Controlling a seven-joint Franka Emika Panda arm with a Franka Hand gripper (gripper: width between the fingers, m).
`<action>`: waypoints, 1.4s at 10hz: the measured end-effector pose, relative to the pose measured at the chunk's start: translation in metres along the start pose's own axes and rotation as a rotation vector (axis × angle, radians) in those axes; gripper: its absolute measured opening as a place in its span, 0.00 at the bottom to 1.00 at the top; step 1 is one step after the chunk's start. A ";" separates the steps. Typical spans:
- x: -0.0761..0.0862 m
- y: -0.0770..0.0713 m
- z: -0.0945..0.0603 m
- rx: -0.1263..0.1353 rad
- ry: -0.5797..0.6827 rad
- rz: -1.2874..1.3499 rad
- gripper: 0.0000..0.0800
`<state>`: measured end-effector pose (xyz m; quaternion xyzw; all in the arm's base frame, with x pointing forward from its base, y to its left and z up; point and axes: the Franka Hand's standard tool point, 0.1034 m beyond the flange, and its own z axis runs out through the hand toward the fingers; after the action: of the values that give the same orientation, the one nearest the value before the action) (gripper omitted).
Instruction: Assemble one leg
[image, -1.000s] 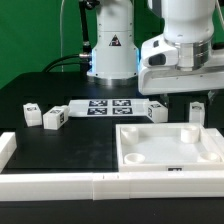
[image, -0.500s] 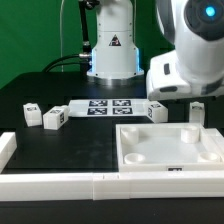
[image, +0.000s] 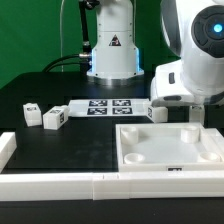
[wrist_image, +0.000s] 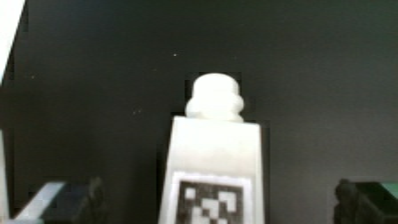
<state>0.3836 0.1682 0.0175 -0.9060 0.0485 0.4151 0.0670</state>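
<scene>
In the wrist view a leg (wrist_image: 217, 150), a white block with a black-and-white tag and a round peg at one end, lies on the black table between my fingers. My gripper (wrist_image: 214, 205) is open, with each fingertip (wrist_image: 63, 200) well clear of the leg's sides. In the exterior view my gripper (image: 196, 108) hangs low at the right over that leg, which it partly hides. Another leg (image: 157, 110) stands next to it. Two more legs (image: 30, 113) (image: 53, 119) stand at the exterior view's left. The large white panel (image: 170, 150) with round sockets lies in front.
The marker board (image: 108, 107) lies on the table in the middle. A white rail (image: 100, 185) runs along the front edge and turns up the exterior view's left side (image: 8, 148). The robot base (image: 112, 50) stands at the back.
The arm has swung toward the exterior view's right and turned, and the hand has come down over the rightmost leg. The legs and panel have not moved.
</scene>
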 end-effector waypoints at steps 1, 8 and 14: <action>0.000 0.001 0.005 -0.002 0.001 0.001 0.81; -0.001 0.003 0.013 -0.003 0.001 0.000 0.36; -0.002 0.005 0.011 -0.003 -0.004 -0.007 0.36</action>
<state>0.3729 0.1655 0.0117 -0.9055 0.0448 0.4165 0.0672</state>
